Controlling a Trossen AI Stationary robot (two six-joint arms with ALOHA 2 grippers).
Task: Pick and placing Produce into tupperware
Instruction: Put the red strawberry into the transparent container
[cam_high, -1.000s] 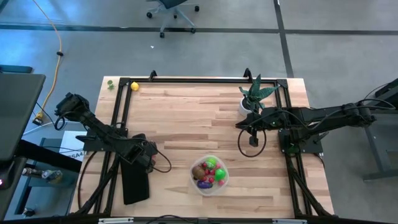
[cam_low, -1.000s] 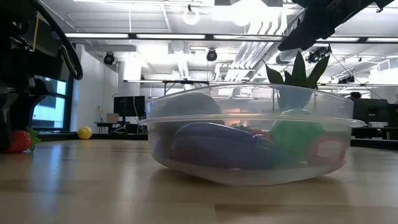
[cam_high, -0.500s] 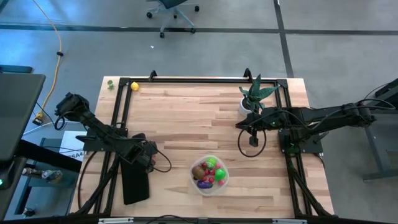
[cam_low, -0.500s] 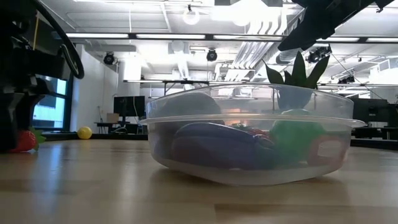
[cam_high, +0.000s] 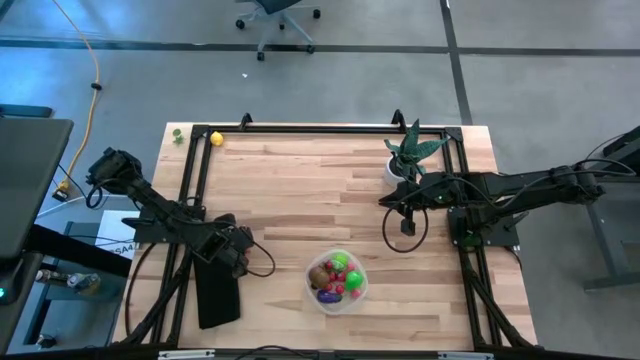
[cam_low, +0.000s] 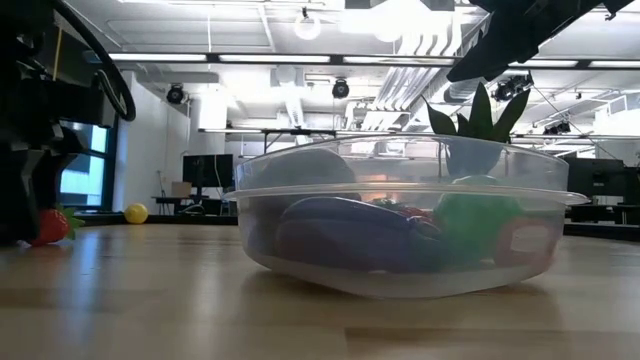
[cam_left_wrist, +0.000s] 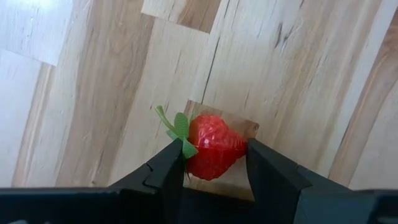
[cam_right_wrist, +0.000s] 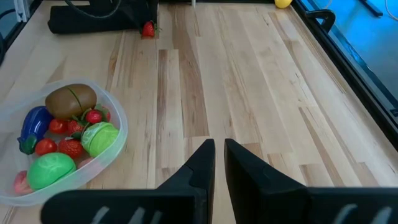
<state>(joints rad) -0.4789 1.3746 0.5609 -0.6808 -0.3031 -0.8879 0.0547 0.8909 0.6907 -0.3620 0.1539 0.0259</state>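
Strawberry (cam_left_wrist: 213, 146) sits pinched between the low left claw (cam_left_wrist: 214, 163) fingers on the table (cam_high: 300, 190); right claw (cam_right_wrist: 217, 163) hovers closed.

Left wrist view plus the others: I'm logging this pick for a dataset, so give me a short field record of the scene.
left gripper: closed on the strawberry, low over the table, left of the tupperware
right gripper: shut, empty, hovering near the potted plant
tupperware: holds a brown, a purple, two green and small red pieces
stray produce: yellow piece at the far left corner
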